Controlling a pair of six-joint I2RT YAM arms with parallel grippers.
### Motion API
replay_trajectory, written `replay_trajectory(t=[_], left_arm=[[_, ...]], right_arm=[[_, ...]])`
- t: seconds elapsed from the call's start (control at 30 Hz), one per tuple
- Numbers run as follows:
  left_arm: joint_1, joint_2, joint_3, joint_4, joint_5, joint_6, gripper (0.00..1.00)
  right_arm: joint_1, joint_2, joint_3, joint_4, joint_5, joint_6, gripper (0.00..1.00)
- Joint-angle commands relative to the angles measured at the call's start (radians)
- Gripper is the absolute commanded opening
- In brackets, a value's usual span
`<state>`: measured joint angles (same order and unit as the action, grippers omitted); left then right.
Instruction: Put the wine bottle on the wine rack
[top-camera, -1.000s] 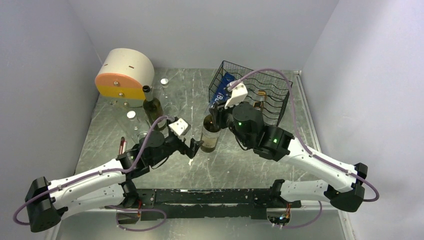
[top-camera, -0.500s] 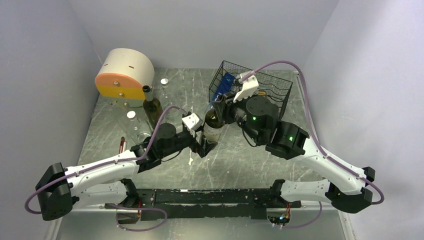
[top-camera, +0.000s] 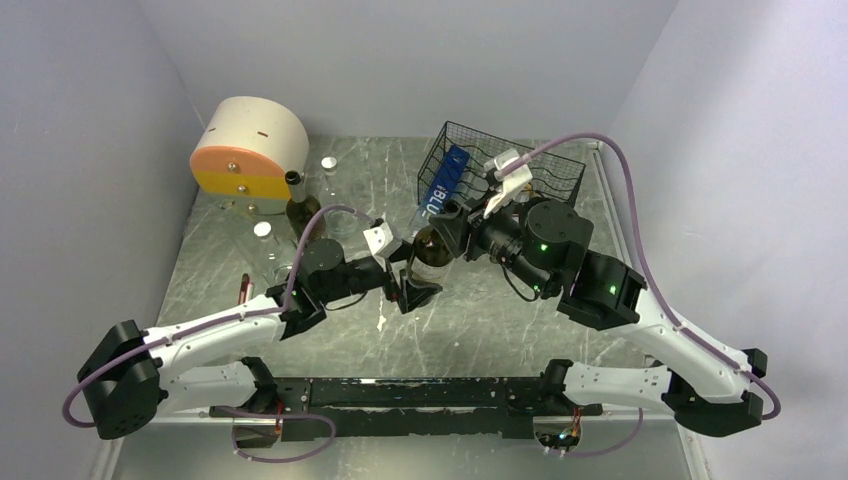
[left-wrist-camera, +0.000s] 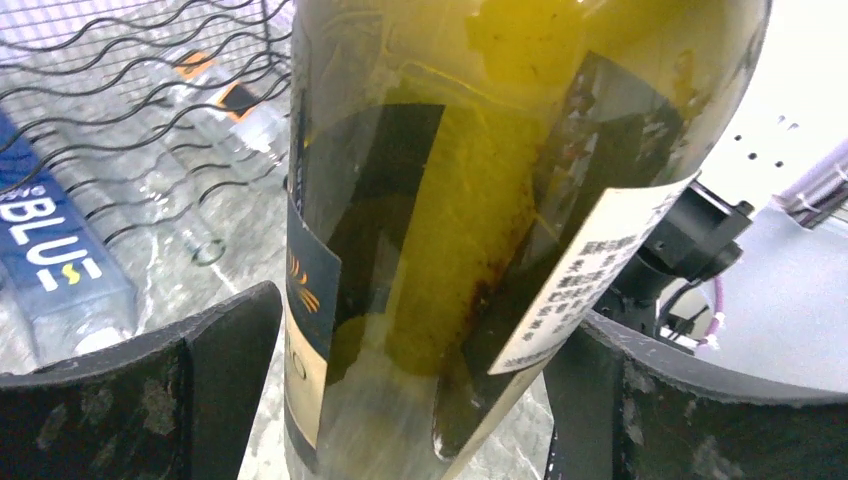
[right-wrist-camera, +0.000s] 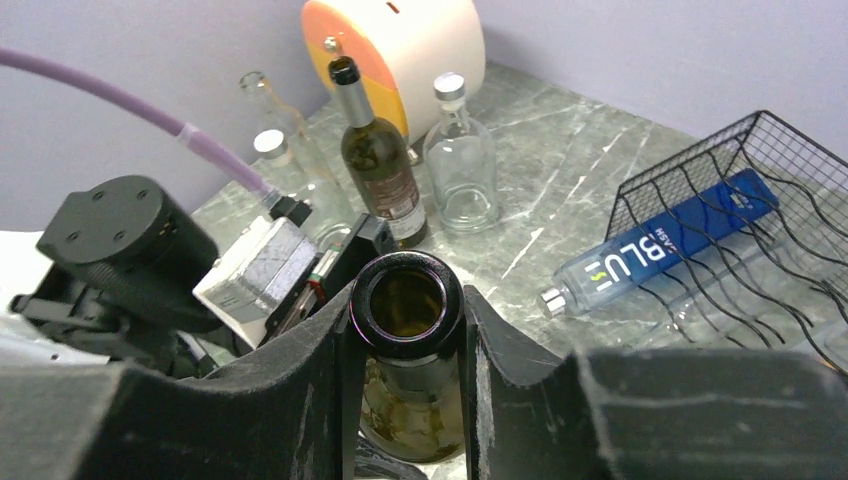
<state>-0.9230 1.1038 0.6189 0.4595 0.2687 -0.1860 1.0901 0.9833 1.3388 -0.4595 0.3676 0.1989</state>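
Note:
The wine bottle is olive-green glass with a dark and cream label, open at the mouth, and is held tilted above the table's middle. My right gripper is shut on its neck; in the right wrist view both fingers press the neck below the rim. My left gripper is open and straddles the bottle's lower body, with its fingers close on either side. The black wire wine rack stands just behind the bottle, and also shows in the wrist views.
A blue bottle and a clear bottle lie in the rack. A second dark wine bottle and a clear glass bottle stand at left. A cream and orange round box sits at back left. Small knobs are on its front.
My left gripper has moved right, from beside the bottle to around its lower body. My right arm has risen and turned, leaning the bottle's neck toward the rack.

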Motion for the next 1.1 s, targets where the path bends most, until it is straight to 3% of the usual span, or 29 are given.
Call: replay_trajectory(t=[0.0,0.2,0.4,0.67,0.77,0.87,0.9,0.93,1.07], left_arm=[[0.031,0.024,-0.024,0.210,0.187,-0.010,1.00],[0.047,0.078,-0.017,0.285,0.310,0.002,0.94],[0.054,0.085,-0.059,0.401,0.313,0.026,0.84],[0.054,0.092,-0.082,0.427,0.336,0.060,0.82],[0.055,0.088,-0.116,0.491,0.338,0.075,0.64],[0.055,0.069,-0.126,0.511,0.332,0.109,0.30],[0.054,0.061,-0.121,0.495,0.332,0.131,0.13],[0.056,0.054,-0.113,0.467,0.326,0.154,0.08],[0.056,0.021,-0.068,0.330,0.292,0.306,0.07]], right_arm=[[0.000,-0.032,0.012,0.076,-0.121,-0.024,0.16],[0.000,-0.032,0.026,0.047,-0.200,-0.022,0.16],[0.000,-0.050,0.022,0.040,-0.194,-0.006,0.17],[0.000,-0.058,0.022,0.061,-0.183,0.013,0.20],[0.000,-0.056,0.012,0.070,-0.194,0.023,0.20],[0.000,-0.047,0.013,0.057,-0.190,0.043,0.25],[0.000,-0.044,0.016,0.049,-0.180,0.052,0.30],[0.000,-0.041,0.021,0.037,-0.167,0.071,0.37],[-0.001,-0.031,0.040,-0.019,-0.101,0.114,0.62]])
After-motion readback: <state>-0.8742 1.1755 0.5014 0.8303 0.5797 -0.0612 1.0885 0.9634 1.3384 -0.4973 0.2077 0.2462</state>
